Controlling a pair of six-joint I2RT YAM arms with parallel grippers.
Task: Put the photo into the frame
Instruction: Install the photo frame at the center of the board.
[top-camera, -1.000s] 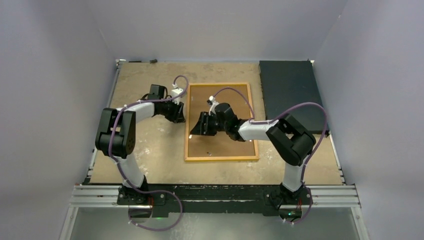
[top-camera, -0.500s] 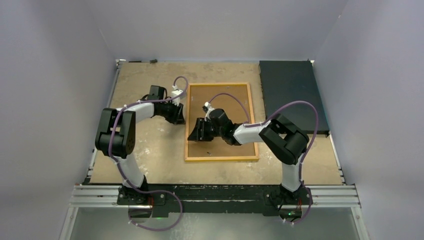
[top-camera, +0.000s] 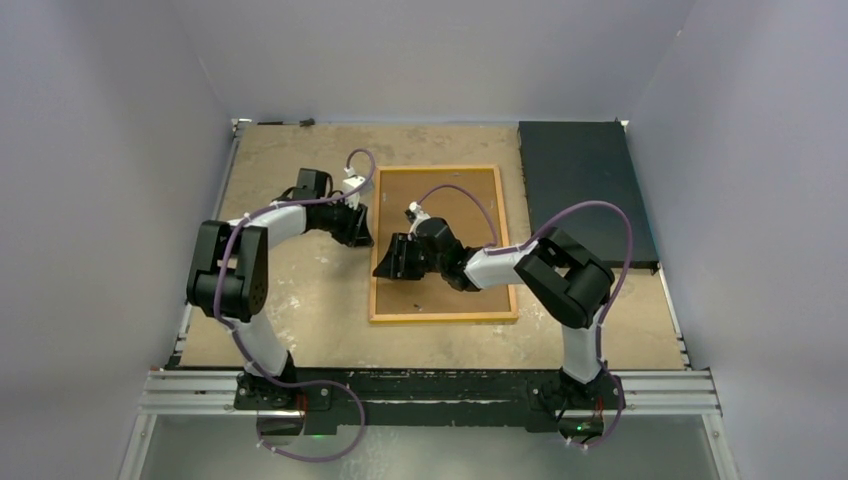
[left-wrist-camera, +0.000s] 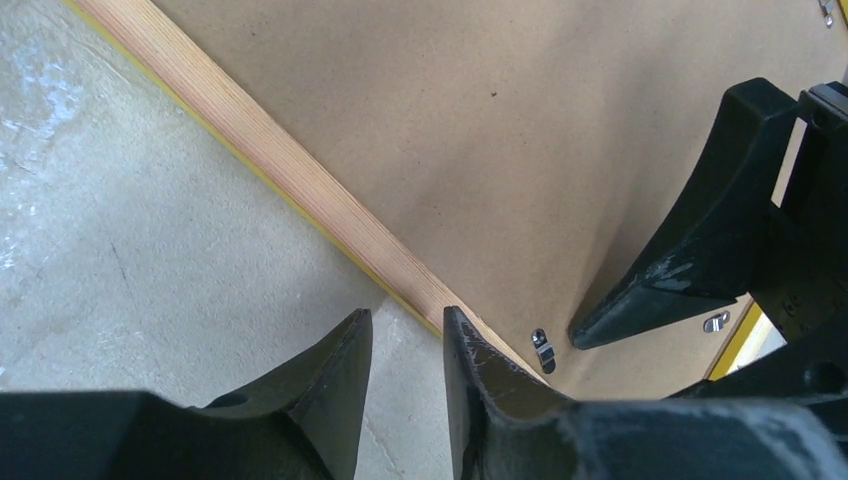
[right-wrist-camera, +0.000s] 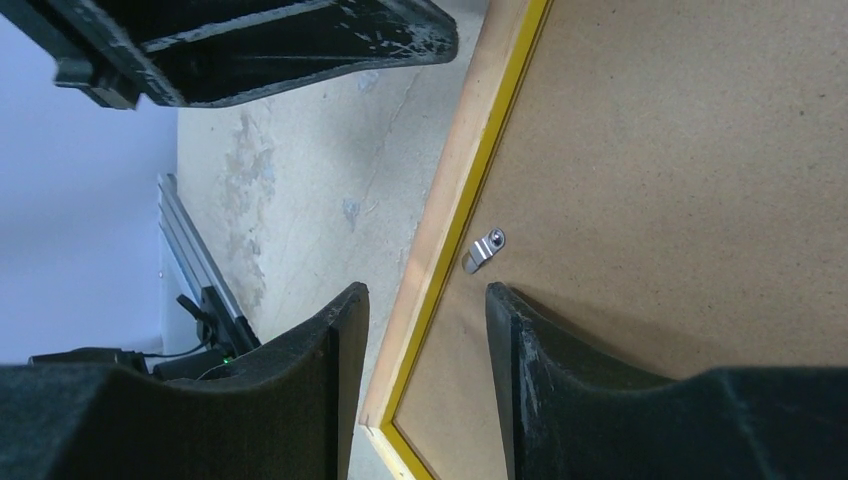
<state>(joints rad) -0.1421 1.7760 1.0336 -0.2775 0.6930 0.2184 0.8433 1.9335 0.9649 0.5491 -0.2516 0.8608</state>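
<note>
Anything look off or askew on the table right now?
Nothing spilled or damaged. The frame lies face down, the backing board in it. One oddity: the photo shows in no view.

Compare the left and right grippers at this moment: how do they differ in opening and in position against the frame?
The left gripper has only a narrow gap between its fingers; the right gripper is opened wider. The left gripper is over the table beside the frame, at its left rail; the right gripper has that rail showing between its fingers, near a metal clip. Both hold nothing.
</note>
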